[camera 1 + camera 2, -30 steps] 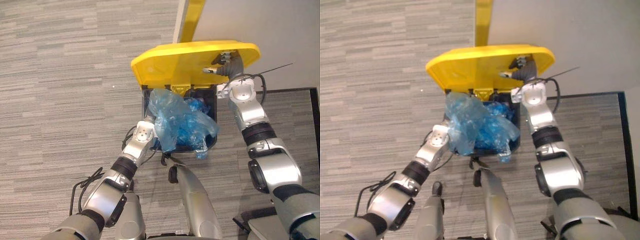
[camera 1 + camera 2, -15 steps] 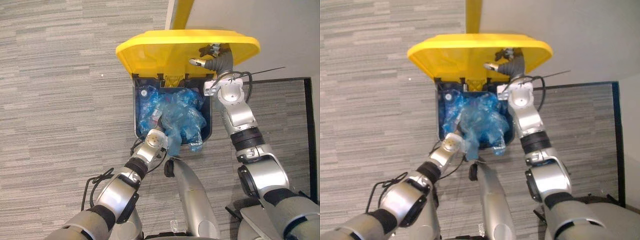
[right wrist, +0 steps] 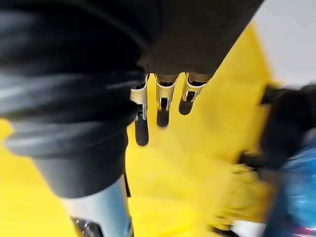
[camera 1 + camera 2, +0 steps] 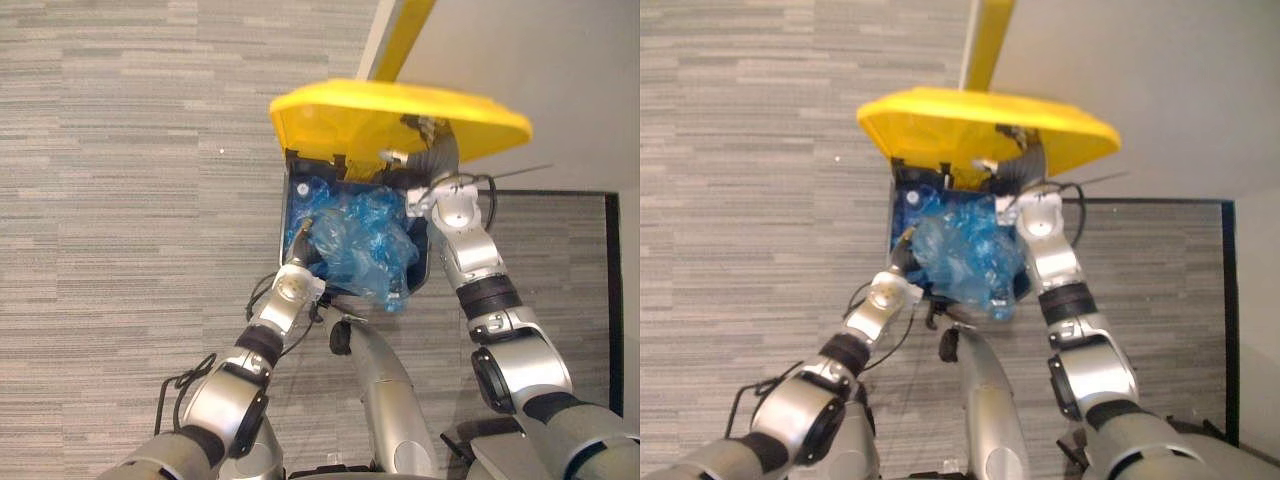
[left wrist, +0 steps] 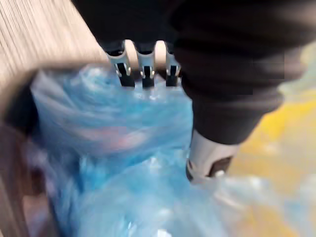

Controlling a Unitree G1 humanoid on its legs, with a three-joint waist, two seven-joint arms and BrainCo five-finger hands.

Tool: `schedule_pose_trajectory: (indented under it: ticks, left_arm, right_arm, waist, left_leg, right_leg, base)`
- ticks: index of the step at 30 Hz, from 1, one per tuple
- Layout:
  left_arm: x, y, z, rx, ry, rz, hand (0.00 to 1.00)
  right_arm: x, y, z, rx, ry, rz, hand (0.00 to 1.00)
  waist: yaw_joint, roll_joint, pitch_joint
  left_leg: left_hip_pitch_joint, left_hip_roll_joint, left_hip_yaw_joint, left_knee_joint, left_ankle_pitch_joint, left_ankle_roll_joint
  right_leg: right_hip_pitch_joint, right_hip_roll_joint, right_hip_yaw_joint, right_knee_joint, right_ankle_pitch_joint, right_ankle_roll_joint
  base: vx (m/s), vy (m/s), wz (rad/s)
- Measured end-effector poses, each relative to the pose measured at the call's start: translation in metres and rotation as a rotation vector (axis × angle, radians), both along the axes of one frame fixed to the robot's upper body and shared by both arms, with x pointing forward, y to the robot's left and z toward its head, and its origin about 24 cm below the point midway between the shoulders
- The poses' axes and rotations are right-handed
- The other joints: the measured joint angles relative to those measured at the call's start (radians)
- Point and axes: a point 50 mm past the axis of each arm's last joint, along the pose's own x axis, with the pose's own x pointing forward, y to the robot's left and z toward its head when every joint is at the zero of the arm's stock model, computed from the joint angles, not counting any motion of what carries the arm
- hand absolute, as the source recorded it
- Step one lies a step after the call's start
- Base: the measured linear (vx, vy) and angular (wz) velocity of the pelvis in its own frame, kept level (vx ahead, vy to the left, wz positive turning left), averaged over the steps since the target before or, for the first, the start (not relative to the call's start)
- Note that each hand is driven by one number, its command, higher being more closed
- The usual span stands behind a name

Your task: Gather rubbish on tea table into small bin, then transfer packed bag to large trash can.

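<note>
The large trash can (image 4: 287, 212) is dark blue, and its yellow lid (image 4: 400, 110) stands raised. A crumpled blue bag (image 4: 360, 240) of rubbish lies inside, bulging over the near rim. My left hand (image 4: 302, 243) reaches over the near left edge of the can. In the left wrist view its fingers (image 5: 141, 69) are straight over the bag (image 5: 123, 163), open and holding nothing. My right hand (image 4: 425, 152) is open, its straight fingers (image 3: 160, 106) pressed flat against the underside of the lid (image 3: 207, 148), which it holds up.
The can stands against a pale wall (image 4: 540, 50) with a yellow vertical strip (image 4: 405, 35). Grey striped carpet (image 4: 130, 200) spreads to the left. On the right a black line (image 4: 612, 260) borders the carpet.
The bag hung from my shut left hand above the rim; it now lies in the can and that hand has opened off it. The right hand still props the lid. The camera shifted.
</note>
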Motion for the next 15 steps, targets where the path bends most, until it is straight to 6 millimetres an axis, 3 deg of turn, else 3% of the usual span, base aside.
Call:
schedule_pose_trajectory:
  ticks: [2,4,10,12,15]
  left_arm:
    - [-0.018,0.020,-0.018,-0.007,0.036,0.066,0.00]
    - [-0.050,0.045,-0.049,-0.013,0.128,0.151,0.00]
    - [-0.098,0.083,-0.092,-0.015,0.310,0.242,0.00]
    - [-0.114,0.094,-0.109,-0.015,0.404,0.263,0.00]
    - [-0.151,0.110,-0.140,-0.012,0.583,0.328,0.00]
  right_arm:
    - [-0.010,-0.008,-0.033,-0.028,0.096,-0.018,0.00]
    - [-0.031,-0.020,-0.079,-0.064,0.240,-0.039,0.00]
    - [-0.051,-0.022,-0.113,-0.063,0.354,-0.024,0.00]
    - [-0.057,-0.024,-0.123,-0.081,0.396,-0.022,0.00]
    - [-0.072,-0.023,-0.147,-0.066,0.483,-0.019,0.00]
  waist:
    - [0.007,0.003,-0.006]
    - [0.026,0.016,-0.068]
    - [0.038,0.062,-0.108]
    - [0.041,0.062,-0.110]
    - [0.041,0.049,-0.119]
  left_leg:
    - [0.039,0.005,-0.004,-0.010,-0.003,0.008]
    - [0.071,0.006,-0.011,-0.041,0.000,0.020]
    - [0.177,0.001,-0.030,-0.082,0.015,0.032]
    - [0.220,-0.010,-0.040,-0.075,0.017,0.042]
    - [0.270,-0.075,-0.038,-0.023,-0.008,0.091]
  right_leg:
    - [0.042,-0.002,-0.001,0.001,0.000,0.002]
    - [0.063,-0.005,-0.004,0.009,-0.008,0.015]
    - [0.132,-0.028,-0.022,0.075,-0.069,0.039]
    - [0.180,-0.041,-0.026,0.071,-0.074,0.039]
    - [0.248,-0.056,0.000,0.042,-0.053,0.046]
  base:
    - [-0.06,0.023,0.12]
    - [-0.03,0.016,0.11]
    - [0.00,0.006,0.13]
    - [-0.07,0.017,0.09]
    - [-0.19,0.067,-0.28]
